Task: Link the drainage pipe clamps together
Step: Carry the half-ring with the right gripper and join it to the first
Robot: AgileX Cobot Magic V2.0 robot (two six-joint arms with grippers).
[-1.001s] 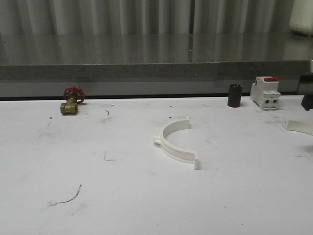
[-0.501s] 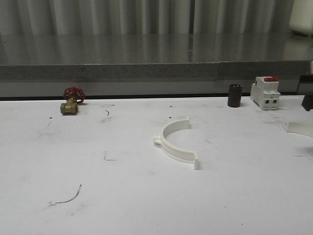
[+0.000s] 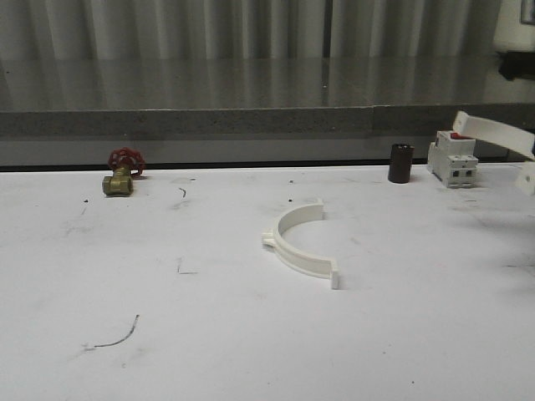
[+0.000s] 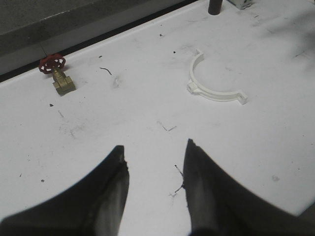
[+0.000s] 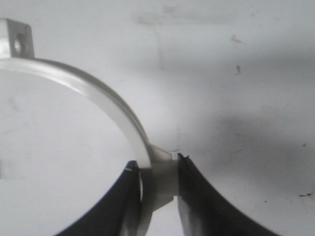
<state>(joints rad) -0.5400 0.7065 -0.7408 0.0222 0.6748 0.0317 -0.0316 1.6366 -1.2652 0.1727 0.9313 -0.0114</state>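
Observation:
One white half-ring drainage pipe clamp (image 3: 302,245) lies flat on the white table (image 3: 209,334) near the middle, also seen in the left wrist view (image 4: 211,81). The other clamp half (image 3: 498,134) hangs in the air at the far right edge, above the table. My right gripper (image 5: 157,167) is shut on this clamp (image 5: 98,96) at its thick middle lug, the band curving away to a tab with a hole. My left gripper (image 4: 155,155) is open over bare table, well short of the lying clamp.
A brass valve with a red handwheel (image 3: 122,172) stands at the back left. A dark cylinder (image 3: 400,163) and a white breaker with a red top (image 3: 453,159) stand at the back right. A grey ledge (image 3: 251,121) runs behind the table.
The clamp half at the far right has risen from the table into the air, now in front of the breaker. The middle clamp has not moved.

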